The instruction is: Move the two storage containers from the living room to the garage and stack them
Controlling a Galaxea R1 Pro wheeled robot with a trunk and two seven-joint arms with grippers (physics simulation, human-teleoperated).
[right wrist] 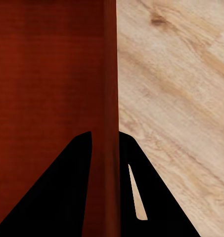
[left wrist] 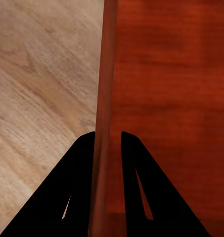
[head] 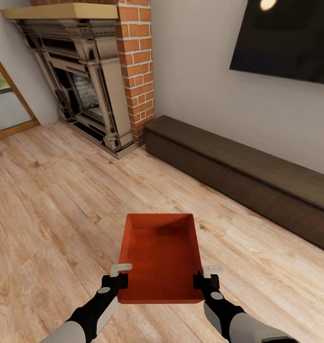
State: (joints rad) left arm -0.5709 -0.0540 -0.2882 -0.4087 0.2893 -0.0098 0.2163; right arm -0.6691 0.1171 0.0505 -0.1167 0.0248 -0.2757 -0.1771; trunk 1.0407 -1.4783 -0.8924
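An orange-red storage container [head: 161, 257] is held level in front of me above the light wood planks of the living room. My left gripper [head: 118, 281] is shut on its left wall near the near corner, and my right gripper [head: 203, 282] is shut on its right wall. Through the left wrist camera, black fingers [left wrist: 74, 197] straddle the thin red wall [left wrist: 103, 98], one inside the bin and one outside. The right wrist camera gives the same grip, fingers [right wrist: 67, 197] pinching the container wall [right wrist: 110, 89]. The bin is empty.
A long dark low bench [head: 238, 181] runs along the wall on the right, under a black wall TV [head: 286, 38]. A red brick fireplace [head: 86, 81] stands at the back left, beside a doorway [head: 5, 95]. Wood floor [head: 52, 200] spreads around me.
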